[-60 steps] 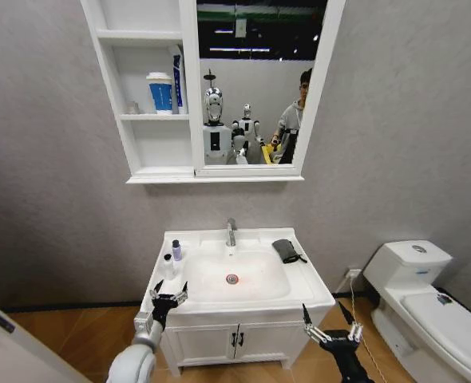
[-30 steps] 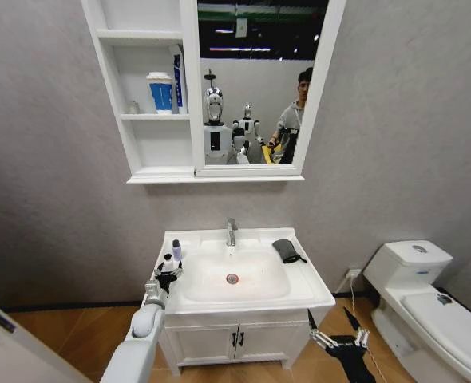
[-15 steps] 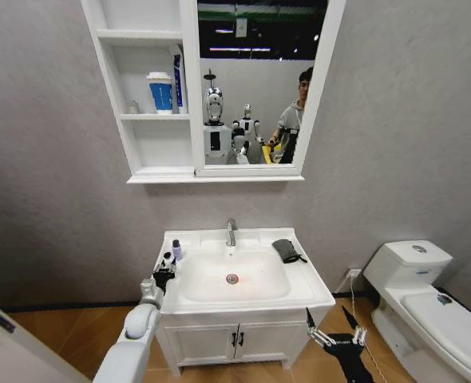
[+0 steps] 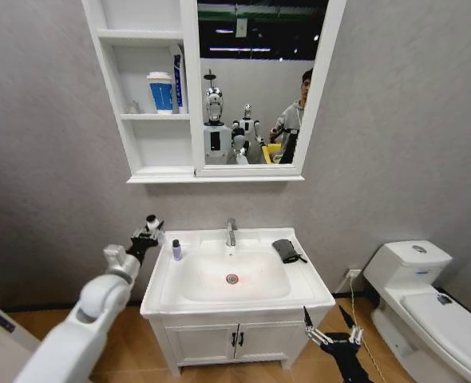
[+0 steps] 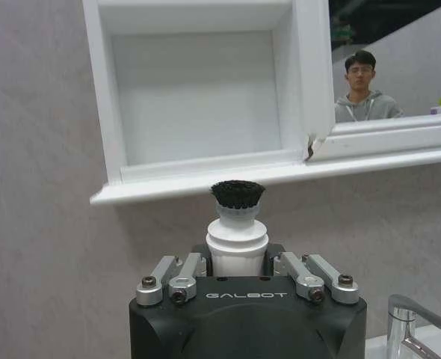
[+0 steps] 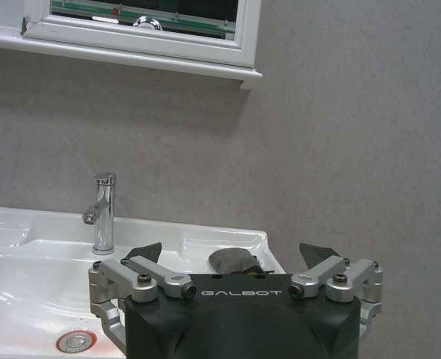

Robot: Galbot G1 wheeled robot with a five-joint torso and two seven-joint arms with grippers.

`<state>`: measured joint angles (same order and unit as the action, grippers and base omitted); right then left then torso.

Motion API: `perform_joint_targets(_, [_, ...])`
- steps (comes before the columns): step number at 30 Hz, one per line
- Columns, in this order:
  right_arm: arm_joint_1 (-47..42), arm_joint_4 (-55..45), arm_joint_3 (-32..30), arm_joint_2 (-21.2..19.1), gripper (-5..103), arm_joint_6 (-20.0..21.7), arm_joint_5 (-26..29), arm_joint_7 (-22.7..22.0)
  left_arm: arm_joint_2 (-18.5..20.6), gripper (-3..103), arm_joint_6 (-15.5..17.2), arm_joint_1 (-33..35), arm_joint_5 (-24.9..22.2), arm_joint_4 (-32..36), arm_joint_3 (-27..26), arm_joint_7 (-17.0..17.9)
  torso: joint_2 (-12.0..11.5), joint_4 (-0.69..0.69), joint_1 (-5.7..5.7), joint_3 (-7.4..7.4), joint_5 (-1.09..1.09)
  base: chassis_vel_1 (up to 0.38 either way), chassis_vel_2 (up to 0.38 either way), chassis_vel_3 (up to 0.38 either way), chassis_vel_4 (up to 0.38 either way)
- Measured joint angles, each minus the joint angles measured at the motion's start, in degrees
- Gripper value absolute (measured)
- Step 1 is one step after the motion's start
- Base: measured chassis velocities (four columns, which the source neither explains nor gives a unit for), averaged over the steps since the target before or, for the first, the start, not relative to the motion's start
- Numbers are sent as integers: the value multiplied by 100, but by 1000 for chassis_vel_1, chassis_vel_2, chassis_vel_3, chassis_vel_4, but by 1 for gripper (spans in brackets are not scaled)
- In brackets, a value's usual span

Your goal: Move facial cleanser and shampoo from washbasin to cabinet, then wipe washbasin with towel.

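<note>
Now the left pincer (image 4: pixel 149 226) hangs just off the washbasin's (image 4: pixel 303 271) left rear corner, raised above its rim, clamped on a small white bottle with a black cap (image 5: pixel 237 224). In the left wrist view the bottle stands upright between the jaws, cap up, and the cabinet's (image 5: pixel 205 179) bottom open shelf sits straight ahead and above. I take this bottle for one of the two toiletries, prob. the facial cleanser, tho no label is readable. A second small bottle w/ a purple body and dark cap (image 4: pixel 176 250) stands on the washbasin's left rear ledge, beside the chrome tap (image 4: pixel 231 232). The towel (image 4: pixel 285 250) lies on the washbasin's right rear ledge, untouched.

The right pincer (image 4: pixel 330 330) is parked low in front of the washbasin's right front corner, fingers spread, holding nothing.

Step in hand, as I judge it: lift the held bottle up to the cabinet's open shelves, which hang well above the washbasin. To do it well: keep the bottle vertical, rise first so the base clears the shelf's front lip, then go in level, not at a slant. The bottom shelf looks bare, so aim mid-bay, away from the side wall and the mirror frame. Set the base flat on the board before letting go; a narrow bottle w/ a tall cap may tip if released early. The shelf above already holds a blue-and-white cup (image 4: pixel 160 92), so the lower bay is the easier target.
</note>
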<state>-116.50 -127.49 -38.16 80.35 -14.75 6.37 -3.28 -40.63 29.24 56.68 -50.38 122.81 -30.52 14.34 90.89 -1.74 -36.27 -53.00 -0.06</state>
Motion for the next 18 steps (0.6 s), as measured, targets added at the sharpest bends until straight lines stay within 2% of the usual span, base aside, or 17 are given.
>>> perform_joint_targets(1, [13, 27, 2, 3, 100, -16, 3, 21, 425, 34, 255, -350, -446, 104, -21, 98, 0, 0, 0, 0, 0, 0, 0, 0, 0])
perform_joint_targets(2, [13, 27, 2, 3, 100, -16, 3, 21, 425, 34, 255, -350, -446, 104, -21, 98, 0, 0, 0, 0, 0, 0, 0, 0, 0])
perform_joint_targets(4, [52, 61, 6, 5, 100, -37, 20, 45, 1047, 34, 601, -1205, -1224, 124, 158, 260, 1, -1, 0, 0, 2, 0, 0, 0, 0])
perform_joint_targets(5, [52, 61, 6, 5, 100, -37, 20, 45, 1047, 34, 601, -1205, -1224, 124, 158, 260, 1, -1, 0, 0, 2, 0, 0, 0, 0])
perform_joint_targets(7, [93, 82, 6, 16, 100, -65, 44, 60, 1480, 34, 805, -2172, -1736, -61, 660, 353, 0, 0, 0, 0, 3, 0, 0, 0, 0])
perform_joint_targets(8, [114, 101, 6, 32, 100, -97, 67, 74, 1623, 34, 880, -2851, -1916, -249, 1075, 353, 0, -1, 0, 0, 2, 0, 0, 0, 0])
perform_joint_targets(9, [114, 101, 6, 32, 100, -97, 67, 74, 1623, 34, 880, -2851, -1916, -249, 1075, 353, 0, -1, 0, 0, 2, 0, 0, 0, 0])
perform_joint_targets(11, [126, 213, -2, 66, 100, -210, 100, 123, 1621, 34, 1022, -4159, -2372, -632, 2132, 623, 0, 1, 0, -1, 2, 0, 0, 0, 0])
perform_joint_targets(12, [126, 213, -2, 66, 100, -210, 100, 123, 1621, 34, 1022, -4159, -2372, -632, 2132, 623, 0, 1, 0, -1, 2, 0, 0, 0, 0])
perform_joint_targets(15, [76, 387, -36, 75, 100, -382, 124, 183, 1159, 34, 1193, -5604, -2801, -1192, 3322, 1108, 0, 0, 0, -1, 0, 0, 0, 0, 0])
perform_joint_targets(16, [76, 387, -36, 75, 100, -382, 124, 183, 1159, 34, 1193, -5604, -2801, -1192, 3322, 1108, 0, 0, 0, -1, 0, 0, 0, 0, 0])
perform_joint_targets(18, [57, 468, -71, 66, 100, -456, 163, 201, 783, 34, 1263, -6292, -2871, -1652, 3887, 1341, 0, -2, 0, -1, 5, 0, 0, 0, 0])
